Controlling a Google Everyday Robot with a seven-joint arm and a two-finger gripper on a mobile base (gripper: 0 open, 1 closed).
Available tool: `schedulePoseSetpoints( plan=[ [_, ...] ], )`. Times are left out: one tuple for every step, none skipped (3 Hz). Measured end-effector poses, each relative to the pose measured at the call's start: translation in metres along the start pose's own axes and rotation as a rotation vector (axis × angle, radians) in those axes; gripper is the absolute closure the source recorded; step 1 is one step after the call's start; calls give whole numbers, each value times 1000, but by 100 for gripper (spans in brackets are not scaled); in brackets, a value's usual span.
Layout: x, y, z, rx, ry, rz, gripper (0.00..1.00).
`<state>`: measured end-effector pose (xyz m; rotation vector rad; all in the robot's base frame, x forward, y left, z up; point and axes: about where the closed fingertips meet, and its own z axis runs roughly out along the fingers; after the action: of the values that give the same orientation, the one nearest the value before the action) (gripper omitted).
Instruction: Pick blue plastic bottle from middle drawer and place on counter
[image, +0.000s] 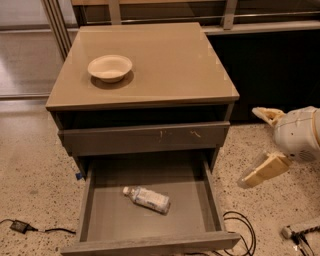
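Observation:
The blue plastic bottle (148, 198) lies on its side on the bare floor of the open middle drawer (115, 225), its white cap pointing to the back left. The tan counter (170, 65) tops the cabinet above it. My gripper (247, 147) hangs to the right of the cabinet, about level with the drawer's back. It is open and empty, with one cream finger (266, 114) above and the other (263, 171) below. It is well clear of the bottle.
A white paper bowl (110, 67) sits on the counter's left part. A shut drawer front with pale scratches (145, 137) is above the open drawer. Black cables (240, 225) lie on the speckled floor at the right, and a plug (19, 226) at the left.

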<state>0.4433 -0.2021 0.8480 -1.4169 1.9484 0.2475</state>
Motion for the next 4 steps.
schedulePoseSetpoints(
  plan=[
    [1, -1, 2, 2, -1, 3, 0],
    [-2, 6, -9, 14, 24, -29, 0],
    [-10, 26, -5, 11, 18, -78, 0],
    [-5, 42, 24, -3, 3, -99, 0]
  ],
)
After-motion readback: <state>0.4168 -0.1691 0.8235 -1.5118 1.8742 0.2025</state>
